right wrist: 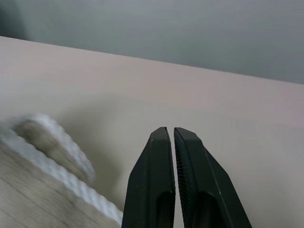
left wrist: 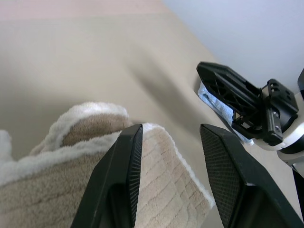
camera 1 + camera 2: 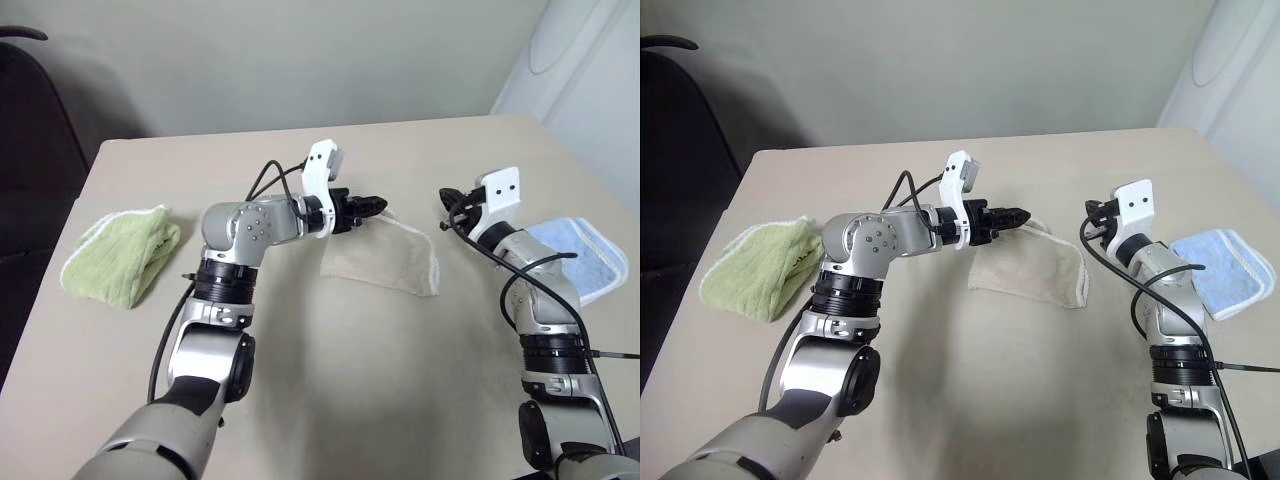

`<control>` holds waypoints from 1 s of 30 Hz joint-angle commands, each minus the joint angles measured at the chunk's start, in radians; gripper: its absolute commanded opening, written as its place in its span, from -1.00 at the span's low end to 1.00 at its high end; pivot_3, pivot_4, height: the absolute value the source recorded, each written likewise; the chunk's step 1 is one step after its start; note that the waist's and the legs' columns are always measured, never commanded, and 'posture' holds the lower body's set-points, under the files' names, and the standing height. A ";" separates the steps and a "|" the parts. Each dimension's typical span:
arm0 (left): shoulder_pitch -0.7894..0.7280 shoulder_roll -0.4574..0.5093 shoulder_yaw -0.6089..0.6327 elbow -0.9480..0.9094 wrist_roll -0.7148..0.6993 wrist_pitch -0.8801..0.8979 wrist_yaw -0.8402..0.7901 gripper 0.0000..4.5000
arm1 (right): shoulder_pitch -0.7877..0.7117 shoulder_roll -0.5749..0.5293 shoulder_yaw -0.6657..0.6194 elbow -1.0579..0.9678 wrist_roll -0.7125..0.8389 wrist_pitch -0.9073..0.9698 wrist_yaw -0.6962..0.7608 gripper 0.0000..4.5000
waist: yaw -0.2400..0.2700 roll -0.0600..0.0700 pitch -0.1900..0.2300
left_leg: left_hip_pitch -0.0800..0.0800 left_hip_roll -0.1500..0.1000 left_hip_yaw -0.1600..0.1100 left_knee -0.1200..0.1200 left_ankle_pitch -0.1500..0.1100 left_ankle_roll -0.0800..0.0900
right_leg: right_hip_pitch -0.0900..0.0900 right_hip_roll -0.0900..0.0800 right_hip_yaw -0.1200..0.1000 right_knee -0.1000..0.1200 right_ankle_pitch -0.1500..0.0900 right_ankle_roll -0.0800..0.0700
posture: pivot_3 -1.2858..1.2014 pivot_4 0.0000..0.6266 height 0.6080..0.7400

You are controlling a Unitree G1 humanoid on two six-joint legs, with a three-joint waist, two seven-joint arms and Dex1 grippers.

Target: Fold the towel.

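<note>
1. At the far left the green towel [image 3: 122, 255] lies bunched near the table's [image 3: 330, 390] left edge, well apart from the work. It reads as set aside, and plenty of bare tabletop separates it from the middle.

2. The left gripper [image 3: 1012, 215] reaches across from the left and sits at the far corner of the beige towel [image 3: 1035, 270]. In the left wrist view its two black fingers [image 2: 124, 166] stand parted, with nothing clamped between them; one finger rests over the towel's white corded edge [image 2: 95, 147]. My judgement is that it is either about to take this corner or has let it lie, and I cannot tell which.

3. The beige towel lies mid-table between the two arms. It already looks doubled over, with one layer showing under another at the corner. The far side of the table beyond it is bare, so there is room to carry a corner across for another fold.

4. The right gripper [image 3: 448, 197] hovers just beside the towel's right end, with its fingers [image 1: 164, 175] pressed together on nothing. It seems to be waiting clear of the cloth. The right wrist view shows only the towel's corded corner [image 1: 57, 183] beside it.

5. At the far right the light blue towel [image 3: 590, 255] lies folded close to the table's right edge, partly behind the right arm. There is little spare room on that side, so a wide sweep by the right arm could nudge it.
</note>
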 commanded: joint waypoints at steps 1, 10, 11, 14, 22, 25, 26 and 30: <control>0.065 0.040 -0.072 -0.062 0.079 -0.101 -0.069 -0.63 | 0.005 0.003 0.037 -0.071 0.055 0.048 0.065 -1.00 | -0.001 0.000 0.000 | 0.000 0.000 0.000 0.000 0.000 0.000 | 0.000 0.000 0.000 0.000 0.000 0.000 | 0.03 -0.52 0.92; 0.201 0.079 -0.339 0.193 0.423 -0.423 -0.166 -0.99 | 0.076 0.097 0.157 0.062 0.060 0.088 0.144 -1.00 | -0.001 0.004 -0.004 | 0.001 0.000 -0.006 0.006 -0.002 0.003 | 0.001 0.001 0.000 -0.001 0.001 -0.002 | 0.03 -0.52 0.92; 0.204 0.074 -0.335 0.211 0.430 -0.434 -0.169 -0.99 | 0.083 0.099 0.165 0.070 0.055 0.089 0.145 -1.00 | -0.002 0.004 -0.004 | 0.002 -0.001 -0.006 0.007 -0.002 0.004 | 0.006 0.001 0.000 -0.001 0.002 -0.003 | 0.03 -0.52 0.92; 0.208 0.057 -0.310 0.235 0.442 -0.455 -0.171 -0.99 | 0.095 0.101 0.180 0.080 0.037 0.079 0.142 -1.00 | -0.005 0.004 -0.004 | 0.006 -0.001 -0.006 0.007 -0.004 0.006 | 0.012 0.001 0.000 -0.004 0.001 -0.011 | 0.03 -0.52 0.92; 0.208 0.012 0.131 0.012 0.079 -0.293 -0.129 -0.99 | 0.112 0.083 0.112 -0.119 0.111 0.112 0.142 -1.00 | -0.007 0.004 -0.004 | 0.003 -0.001 -0.006 0.005 -0.002 0.003 | 0.008 0.002 -0.002 -0.004 0.005 -0.009 | 0.03 -0.52 0.92; 0.196 0.039 0.257 -0.018 -0.022 -0.211 -0.087 -0.99 | 0.105 0.064 0.080 -0.189 0.142 0.135 0.134 -1.00 | -0.007 0.004 -0.004 | 0.001 0.000 -0.005 0.004 0.003 -0.002 | 0.004 0.003 -0.002 -0.005 0.007 -0.005 | 0.03 -0.52 0.92; 0.193 0.048 0.278 -0.020 -0.036 -0.195 -0.076 -0.99 | 0.100 0.059 0.073 -0.203 0.150 0.143 0.130 -1.00 | -0.007 0.004 -0.004 | 0.001 0.000 -0.005 0.004 0.003 -0.002 | 0.004 0.003 -0.002 -0.005 0.007 -0.005 | 0.03 -0.52 0.92; 0.197 0.077 0.281 -0.024 -0.034 -0.165 -0.066 -0.99 | 0.082 0.045 0.062 -0.228 0.162 0.167 0.121 -1.00 | -0.005 0.004 -0.004 | 0.001 0.000 -0.004 0.004 0.002 -0.001 | 0.005 0.002 -0.002 -0.007 0.007 -0.005 | 0.03 -0.52 0.92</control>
